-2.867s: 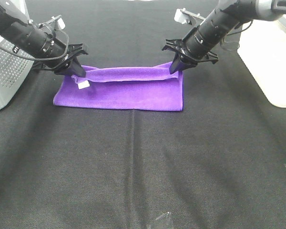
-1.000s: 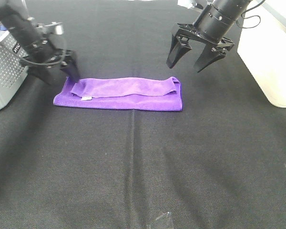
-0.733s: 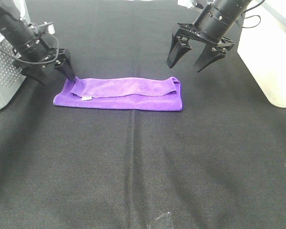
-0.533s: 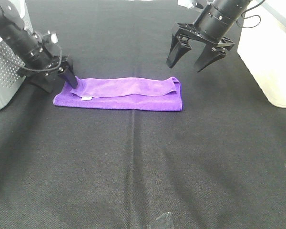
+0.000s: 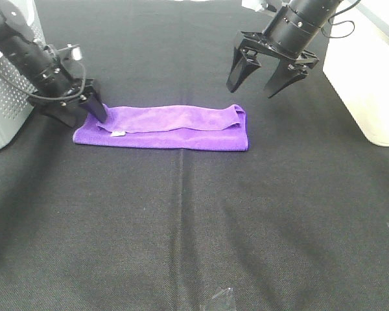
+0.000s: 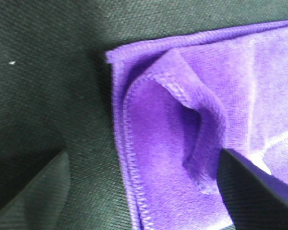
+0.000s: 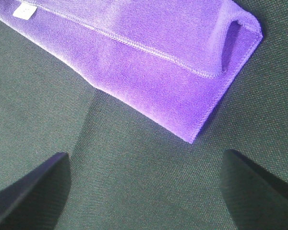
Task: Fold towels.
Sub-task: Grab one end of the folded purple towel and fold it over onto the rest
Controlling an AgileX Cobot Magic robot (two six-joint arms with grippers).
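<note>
The purple towel (image 5: pixel 168 127) lies folded into a long strip on the black table cover, its white tag (image 5: pixel 117 133) near the left end. My left gripper (image 5: pixel 84 118) is open and low at the towel's left end, with one finger (image 5: pixel 95 107) over the cloth and the other off it. In the left wrist view the open gripper (image 6: pixel 149 191) straddles the rumpled folded corner of the towel (image 6: pixel 173 124). My right gripper (image 5: pixel 251 92) is open, empty and raised above the towel's right end. The right wrist view shows that end of the towel (image 7: pixel 149 62) below the open gripper (image 7: pixel 146 191).
A grey perforated box (image 5: pixel 3 97) stands at the left edge just behind my left arm. A white container (image 5: pixel 363 84) stands at the right. The black cloth (image 5: pixel 194 227) has a crease running toward the front, and small tape scraps (image 5: pixel 220 298) lie near the front edge.
Both grippers have let go of the towel's folded-over layer, which now lies flat. The right gripper has risen and opened and now holds still. The left gripper has come back down to the left end.
</note>
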